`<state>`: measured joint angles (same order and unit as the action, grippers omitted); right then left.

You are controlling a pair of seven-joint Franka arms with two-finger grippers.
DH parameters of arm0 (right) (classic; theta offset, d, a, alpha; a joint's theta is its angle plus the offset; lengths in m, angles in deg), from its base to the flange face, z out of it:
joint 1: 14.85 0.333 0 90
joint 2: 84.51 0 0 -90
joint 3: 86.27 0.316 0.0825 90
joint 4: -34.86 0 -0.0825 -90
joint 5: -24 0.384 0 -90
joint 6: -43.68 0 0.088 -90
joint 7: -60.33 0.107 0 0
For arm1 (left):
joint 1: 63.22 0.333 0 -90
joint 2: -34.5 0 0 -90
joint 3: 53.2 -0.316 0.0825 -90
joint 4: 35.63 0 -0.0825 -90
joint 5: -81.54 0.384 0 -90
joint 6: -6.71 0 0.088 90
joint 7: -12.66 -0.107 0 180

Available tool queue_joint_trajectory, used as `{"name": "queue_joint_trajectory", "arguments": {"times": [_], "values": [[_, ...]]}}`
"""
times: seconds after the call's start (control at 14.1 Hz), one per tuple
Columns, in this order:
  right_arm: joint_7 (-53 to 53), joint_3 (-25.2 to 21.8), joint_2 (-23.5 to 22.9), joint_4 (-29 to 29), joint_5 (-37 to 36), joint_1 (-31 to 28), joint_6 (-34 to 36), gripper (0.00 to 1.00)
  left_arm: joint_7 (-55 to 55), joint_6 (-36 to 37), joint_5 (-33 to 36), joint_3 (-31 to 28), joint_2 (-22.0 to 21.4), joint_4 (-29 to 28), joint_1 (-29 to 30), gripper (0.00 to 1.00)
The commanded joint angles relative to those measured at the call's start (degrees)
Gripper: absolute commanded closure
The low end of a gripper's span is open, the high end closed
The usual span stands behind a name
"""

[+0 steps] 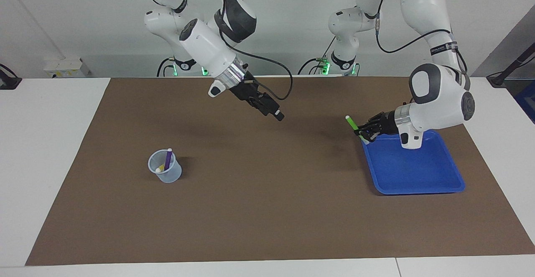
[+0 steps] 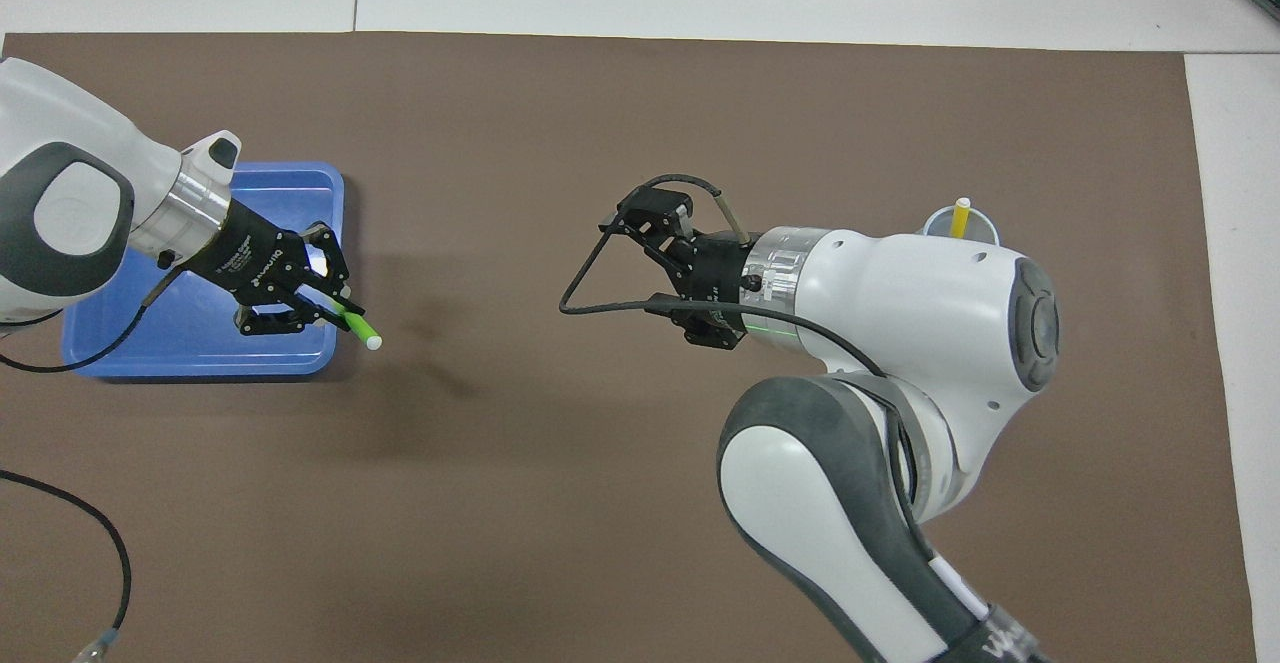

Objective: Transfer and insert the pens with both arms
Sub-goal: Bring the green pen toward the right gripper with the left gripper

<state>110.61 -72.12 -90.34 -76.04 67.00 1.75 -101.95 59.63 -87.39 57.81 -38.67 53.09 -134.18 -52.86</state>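
Note:
My left gripper (image 1: 363,134) is shut on the green pen (image 1: 351,122) and holds it tilted, pale end up, over the edge of the blue tray (image 1: 418,172) toward the table's middle. The overhead view shows that gripper (image 2: 335,308) with the green pen (image 2: 358,328) sticking out past the tray (image 2: 290,193). My right gripper (image 1: 278,115) is open and empty, raised over the middle of the brown mat; it also shows in the overhead view (image 2: 665,278). The purple pen (image 1: 168,159) and the yellow pen (image 1: 160,169) stand in a clear cup (image 1: 165,172).
The cup stands toward the right arm's end of the brown mat (image 1: 267,210). In the overhead view the right arm hides most of the cup (image 2: 975,223); only the yellow pen (image 2: 961,215) shows there. White table (image 1: 46,143) borders the mat.

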Motion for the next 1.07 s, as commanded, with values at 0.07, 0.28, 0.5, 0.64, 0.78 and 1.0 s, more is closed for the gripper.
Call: {"name": "queue_joint_trajectory", "arguments": {"times": [0.07,0.28,0.5,0.64,0.78,1.0], "values": [[0.2,0.0,-0.8,-1.1,1.4,2.8,-4.7,0.11,10.3,-0.5,-5.4,-0.9,-2.9,-2.4,-2.3,1.00],[0.0,0.0,-0.9,-1.4,1.4,4.0,-5.7,0.25,16.9,-1.7,-9.4,-0.9,-3.4,-2.4,-4.8,1.00],[0.5,0.0,-2.3,-1.8,1.4,7.2,-9.9,0.32,22.3,-2.3,-12.3,-0.9,-3.8,-2.4,-7.9,1.00],[0.4,0.0,-3.1,-1.7,1.4,9.1,-12.0,0.32,25.3,-4.1,-13.6,-0.9,-3.9,-2.4,-9.5,1.00],[0.1,0.0,-3.4,-1.8,1.4,9.2,-13.1,0.32,27.1,-4.9,-14.0,-0.9,-3.9,-2.4,-11.0,1.00],[-0.1,0.0,-3.5,-1.8,1.4,9.8,-13.1,0.32,30.9,-7.3,-17.0,-0.9,-3.9,-2.4,-12.4,1.00]]}}
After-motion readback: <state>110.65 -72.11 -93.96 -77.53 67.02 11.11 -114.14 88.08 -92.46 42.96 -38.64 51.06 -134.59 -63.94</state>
